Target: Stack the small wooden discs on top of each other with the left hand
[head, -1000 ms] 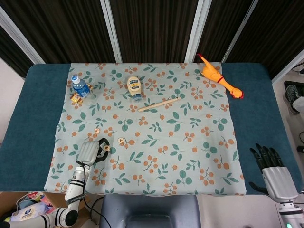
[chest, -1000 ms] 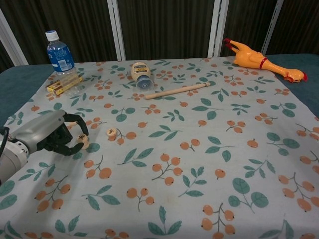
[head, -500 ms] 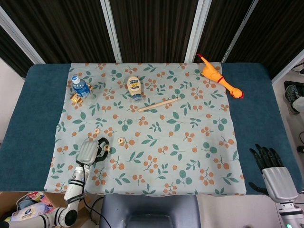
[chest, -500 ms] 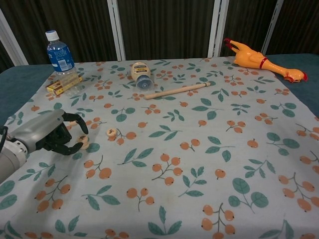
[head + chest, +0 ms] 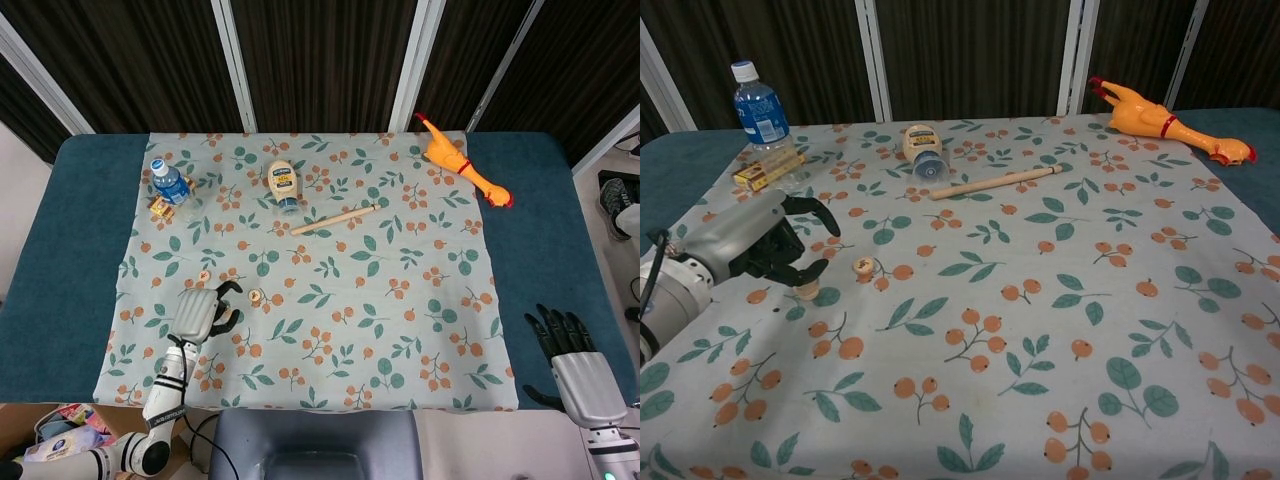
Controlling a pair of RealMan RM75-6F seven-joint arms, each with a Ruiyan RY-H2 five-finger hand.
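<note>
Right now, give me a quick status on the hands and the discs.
Left hand open above one small disc. Second disc close beside it, unstacked. Right hand idle off the cloth. Nothing between the discs.

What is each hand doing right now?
Left hand: open, fingers spread just above a small wooden disc, holding nothing.
Right hand: open, empty, at the table edge.
</note>
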